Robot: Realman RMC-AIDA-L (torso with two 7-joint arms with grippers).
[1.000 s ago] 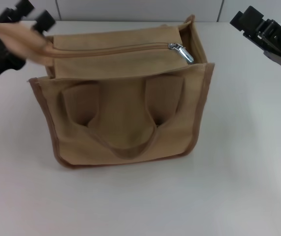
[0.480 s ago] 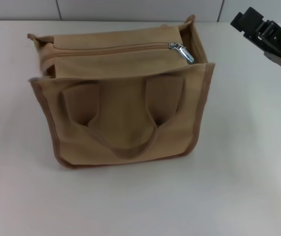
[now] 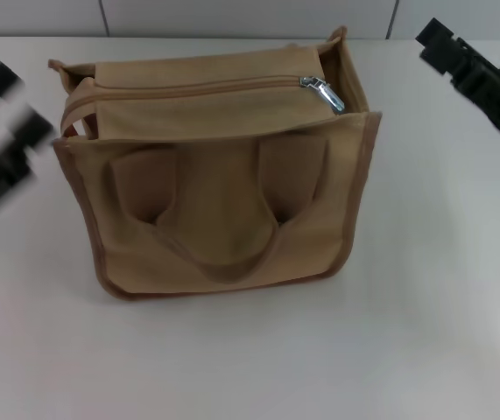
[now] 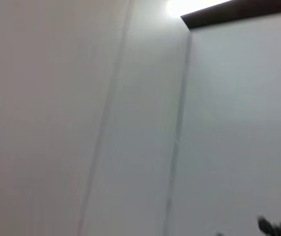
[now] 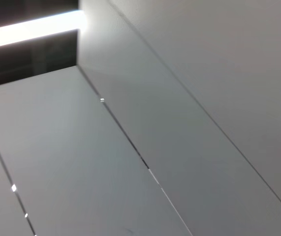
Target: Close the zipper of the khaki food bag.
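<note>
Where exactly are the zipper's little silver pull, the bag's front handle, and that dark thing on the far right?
zipper pull [image 3: 324, 92], head view, on the silver slider at the zipper's right end.
front handle [image 3: 232, 261], head view, on the bottom of the loop lying against the bag's front.
right gripper [image 3: 482, 79], head view, on its dark body.

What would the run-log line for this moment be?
left gripper: beside bag, not touching | right gripper: far right, moving | boxy khaki canvas food bag: upright on table | tan zipper: silver slider at right end
</note>
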